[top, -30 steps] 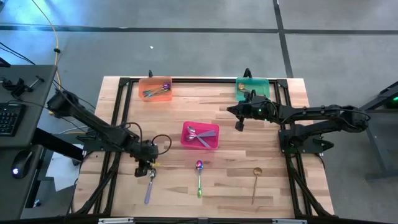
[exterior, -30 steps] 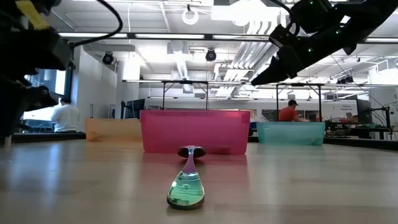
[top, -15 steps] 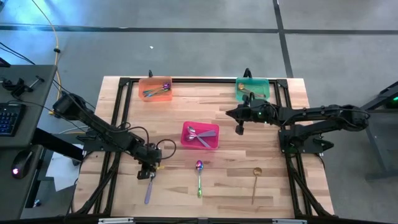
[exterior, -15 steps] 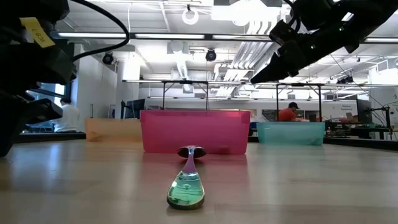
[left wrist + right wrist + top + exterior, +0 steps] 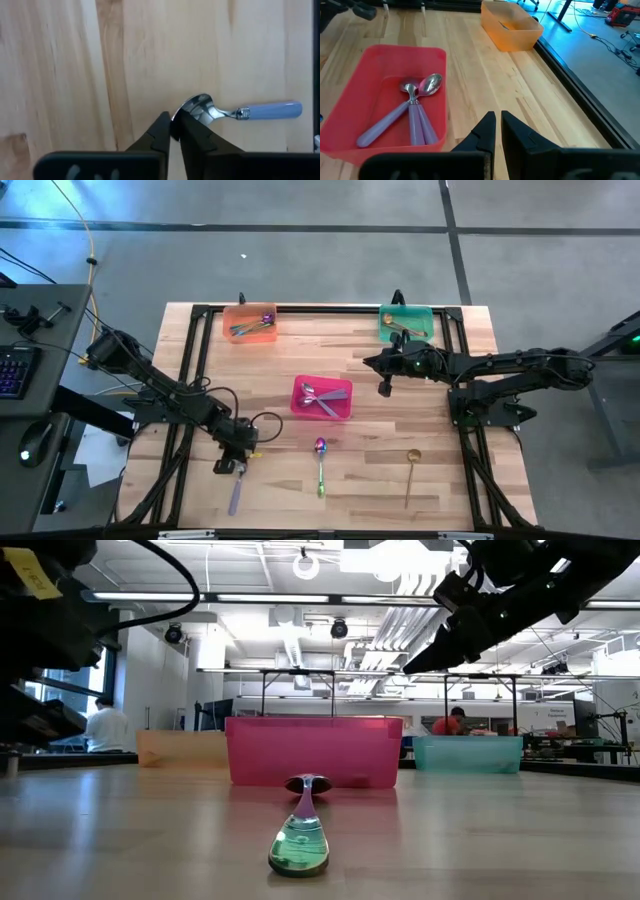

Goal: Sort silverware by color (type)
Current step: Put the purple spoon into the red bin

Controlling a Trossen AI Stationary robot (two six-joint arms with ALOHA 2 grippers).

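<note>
The table (image 5: 330,500) carried three bins: an orange bin (image 5: 249,326) at the far left, a green bin (image 5: 407,321) at the far right, and a pink bin (image 5: 322,397) near the centre, each already holding spoons. The right arm waited above the table between the pink and green bins, its right gripper (image 5: 385,387) with fingers closed on nothing and aimed, in the right wrist view, toward bare wood beside the pink bin, which held three lilac-handled spoons (image 5: 412,112). The change belonged to the left arm: over the last second the left gripper (image 5: 226,467) moved along the near left part of the table to the bowl end of the lilac-handled spoon (image 5: 236,491), and its fingers went from wide apart to pinched together. In the left wrist view the fingertips (image 5: 165,131) met at the rim of that spoon's bowl (image 5: 197,108), while the handle (image 5: 272,110) lay flat on the wood. Judged from this, the pickup was at the grasp step; the hold looked marginal, on the bowl edge only, and the spoon had not left the table. Two more spoons remained unsorted near the front edge: an iridescent spoon (image 5: 321,463) and a gold spoon (image 5: 411,472). The matching spoons in the pink bin suggested that bin as the destination.
</note>
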